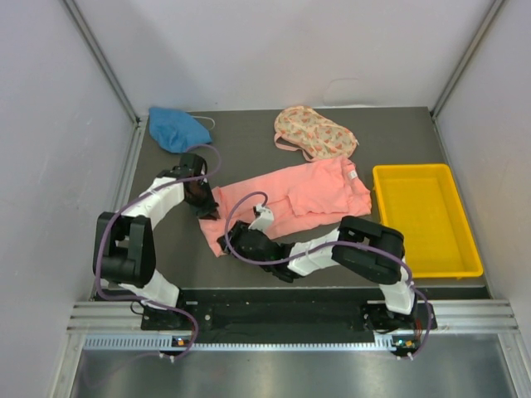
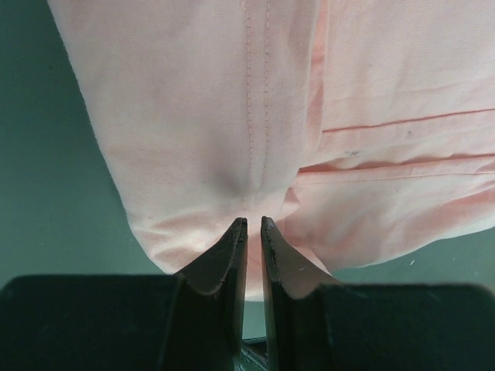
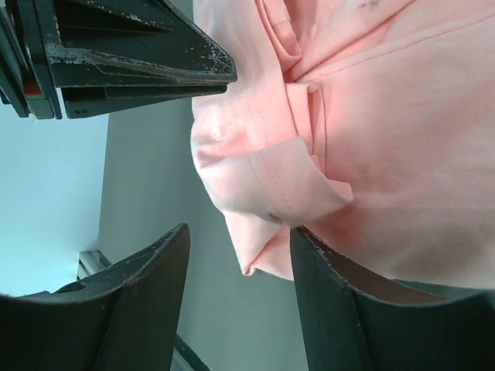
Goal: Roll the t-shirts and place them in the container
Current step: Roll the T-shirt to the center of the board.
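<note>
top view: showing the salmon-pink t-shirt point(image 1: 307, 195) lying mid-table, left gripper point(image 1: 206, 207) and right gripper point(image 1: 226, 242) meeting at its near-left end. left wrist: just over the pink hem with almost-closed, empty fingers point(image 2: 232, 263). right wrist: gaping wide, straddling a folded hem corner.

Open table point(image 1: 241, 149) behind pink tee point(image 1: 307, 195); yellow tray point(image 1: 378, 207) just beside it

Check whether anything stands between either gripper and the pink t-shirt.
Nothing visible does. The left gripper has its jaws nearly closed just over the pink t-shirt at its hem, and the right gripper stands open at the shirt's folded corner. The blue shirt, floral shirt and yellow tray lie elsewhere, not in between.
</note>
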